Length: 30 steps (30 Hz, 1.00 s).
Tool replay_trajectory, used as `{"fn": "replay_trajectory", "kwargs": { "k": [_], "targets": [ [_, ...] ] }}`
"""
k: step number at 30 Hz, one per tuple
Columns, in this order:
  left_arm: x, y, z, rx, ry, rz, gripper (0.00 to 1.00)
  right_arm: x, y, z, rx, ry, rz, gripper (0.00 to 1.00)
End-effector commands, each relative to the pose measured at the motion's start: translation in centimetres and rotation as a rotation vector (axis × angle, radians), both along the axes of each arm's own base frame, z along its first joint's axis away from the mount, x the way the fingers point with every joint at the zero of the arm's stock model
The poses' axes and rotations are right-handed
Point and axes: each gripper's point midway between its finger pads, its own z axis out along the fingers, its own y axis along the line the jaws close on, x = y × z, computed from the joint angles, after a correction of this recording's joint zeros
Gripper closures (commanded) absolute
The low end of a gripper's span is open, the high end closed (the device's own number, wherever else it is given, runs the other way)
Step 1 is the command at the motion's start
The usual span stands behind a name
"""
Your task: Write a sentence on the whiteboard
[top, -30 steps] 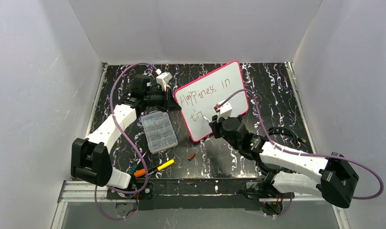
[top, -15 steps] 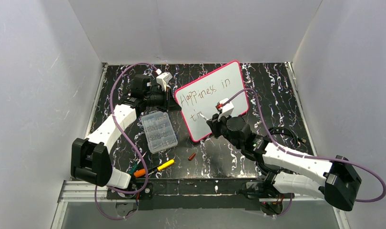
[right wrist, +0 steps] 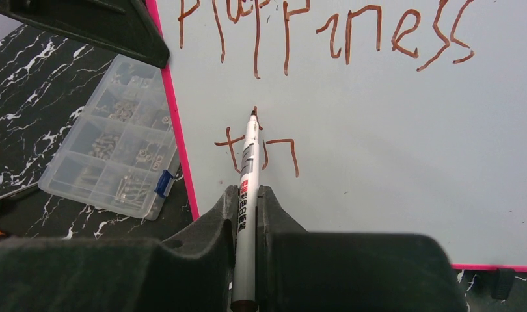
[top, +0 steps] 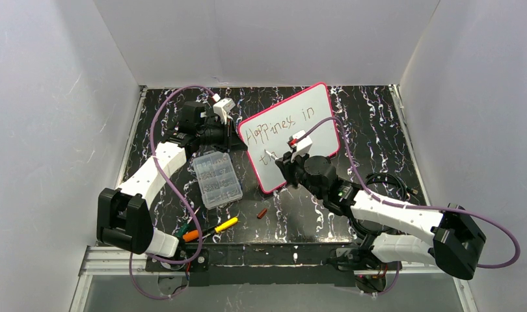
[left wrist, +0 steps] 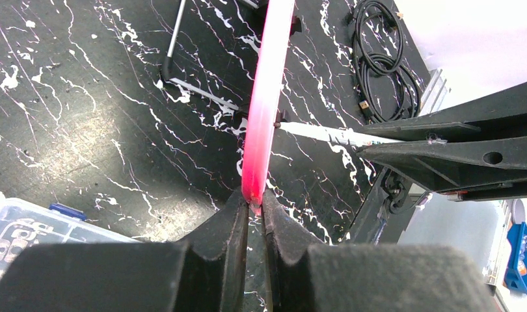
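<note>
The whiteboard (top: 313, 114) with a pink-red rim lies tilted at the back middle of the table. My left gripper (top: 238, 140) is shut on its left rim (left wrist: 264, 110). The sentence (top: 280, 125) reads "Happiness in" on the top row (right wrist: 352, 32), with a short second row (right wrist: 283, 153) begun under it. My right gripper (right wrist: 249, 192) is shut on a white marker (right wrist: 248, 169). The marker tip (right wrist: 254, 114) touches the board just above the second row's letters. The right gripper shows in the top view (top: 278, 162) at the board's lower left.
A clear plastic organizer box (top: 217, 179) lies left of the board, and it shows in the right wrist view (right wrist: 111, 146). A red cap (top: 262, 213), a yellow tool (top: 225, 225) and an orange tool (top: 190, 235) lie near the front. Black cables (top: 384, 182) lie at the right.
My right gripper has moved left and a little up along the second row with the marker. The left gripper and the board have stayed still.
</note>
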Motion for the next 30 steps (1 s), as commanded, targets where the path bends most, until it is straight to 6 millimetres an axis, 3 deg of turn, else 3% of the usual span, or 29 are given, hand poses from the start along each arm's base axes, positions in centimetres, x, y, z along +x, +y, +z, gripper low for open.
{"fn": "replay_trajectory", "kwargs": {
  "k": [1,14,30],
  "targets": [
    [-0.7,-0.7,2.3,-0.048,-0.052,-0.05,1.0,0.9,0.7,3.4,0.067,-0.073,-0.012,0.99],
    [-0.8,-0.7,2.2,-0.049,-0.048,-0.05,1.0,0.0,-0.7,0.0,0.011,0.004,-0.031,0.99],
    [-0.8,-0.7,2.2,-0.049,-0.047,-0.05,1.0,-0.8,-1.8,-0.9,0.005,0.038,-0.042,0.99]
  ]
}}
